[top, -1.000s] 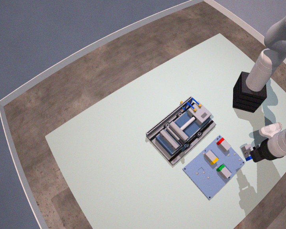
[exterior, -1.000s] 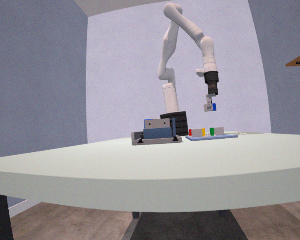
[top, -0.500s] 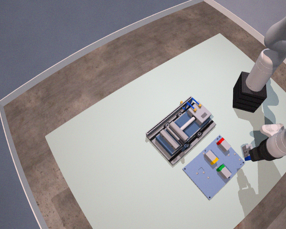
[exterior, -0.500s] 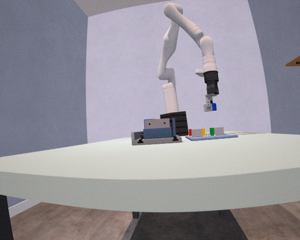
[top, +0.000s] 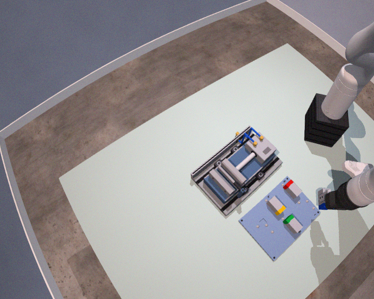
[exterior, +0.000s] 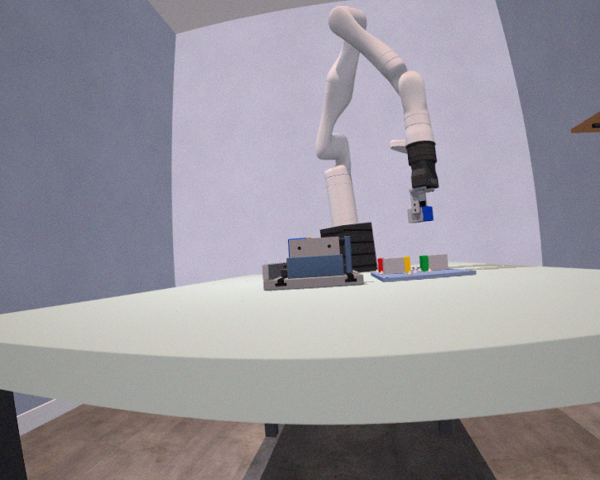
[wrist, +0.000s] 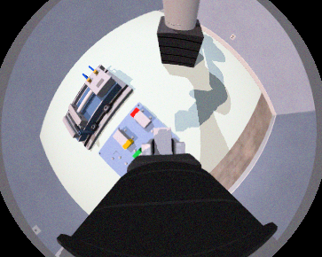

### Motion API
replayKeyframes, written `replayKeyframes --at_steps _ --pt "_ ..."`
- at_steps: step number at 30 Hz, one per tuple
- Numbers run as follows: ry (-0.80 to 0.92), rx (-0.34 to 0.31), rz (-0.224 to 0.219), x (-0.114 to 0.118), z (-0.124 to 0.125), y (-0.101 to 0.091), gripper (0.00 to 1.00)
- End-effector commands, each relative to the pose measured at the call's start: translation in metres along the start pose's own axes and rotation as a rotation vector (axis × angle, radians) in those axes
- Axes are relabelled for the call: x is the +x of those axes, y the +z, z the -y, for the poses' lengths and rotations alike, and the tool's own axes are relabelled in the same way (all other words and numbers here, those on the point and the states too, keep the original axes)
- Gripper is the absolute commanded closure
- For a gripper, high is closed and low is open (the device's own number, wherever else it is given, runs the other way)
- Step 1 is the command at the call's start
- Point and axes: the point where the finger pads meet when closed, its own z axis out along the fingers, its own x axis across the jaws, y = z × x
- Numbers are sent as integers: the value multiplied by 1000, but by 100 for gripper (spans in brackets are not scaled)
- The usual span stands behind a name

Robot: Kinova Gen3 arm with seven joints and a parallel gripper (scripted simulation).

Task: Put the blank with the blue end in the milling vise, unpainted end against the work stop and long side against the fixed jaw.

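Note:
The blue-ended blank (top: 322,206) (exterior: 428,213) (wrist: 162,136) is held level, high above the table near the plate's right side. My gripper (top: 323,196) (exterior: 418,209) (wrist: 162,144) is shut on its grey body. Its blue end faces the bottom in the top view and is hidden in the wrist view. The vise (top: 261,148) (exterior: 313,281) (wrist: 100,84) stands left of the plate, with nothing seen between its jaws. Its fixed jaw (top: 221,182) (exterior: 318,247) is the end block without hoses. I cannot make out the work stop.
The blue plate (top: 271,246) (wrist: 108,153) bears the red-ended blank (top: 295,190) (wrist: 143,120), yellow-ended blank (top: 274,203) (exterior: 393,266) and green-ended blank (top: 295,225) (exterior: 437,261), all lying apart among small pegs. Blue hoses (top: 249,138) rise at the vise's far end. The arm's black base (top: 325,128) stands behind.

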Motion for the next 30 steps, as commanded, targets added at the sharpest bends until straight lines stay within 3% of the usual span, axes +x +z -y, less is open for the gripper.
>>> replayKeyframes --at_steps 1,30 --pt "29 -3 2 0 -1 -1 100" --pt "298 -5 3 0 -1 -1 100"
